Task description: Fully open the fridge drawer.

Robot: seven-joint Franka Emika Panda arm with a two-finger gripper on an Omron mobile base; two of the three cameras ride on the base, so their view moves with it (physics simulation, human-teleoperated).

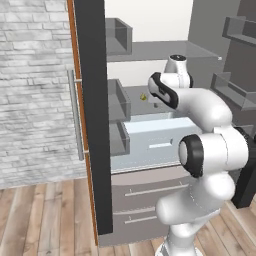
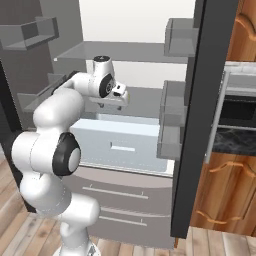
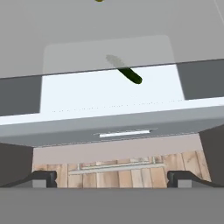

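Note:
The fridge drawer (image 1: 150, 131) (image 2: 125, 134) (image 3: 109, 94) is a pale blue translucent box, slid partway out below the glass shelf. Its short light bar handle (image 1: 160, 145) (image 2: 123, 148) (image 3: 124, 134) sits at the middle of the front. My gripper (image 2: 109, 105) (image 3: 112, 179) hangs above the drawer, higher than the handle and apart from it, pointing down. It is open, with the fingertips (image 3: 43, 178) far apart and nothing between them. A dark green elongated vegetable (image 3: 130, 75) lies inside the drawer.
The fridge's doors stand open: the left door (image 1: 92, 115) and the right door (image 2: 195, 125), both carrying grey bins. Opaque grey panels with long silver handles (image 1: 150, 192) (image 2: 115, 195) lie below the drawer. A small yellow item (image 1: 143, 97) rests on the shelf.

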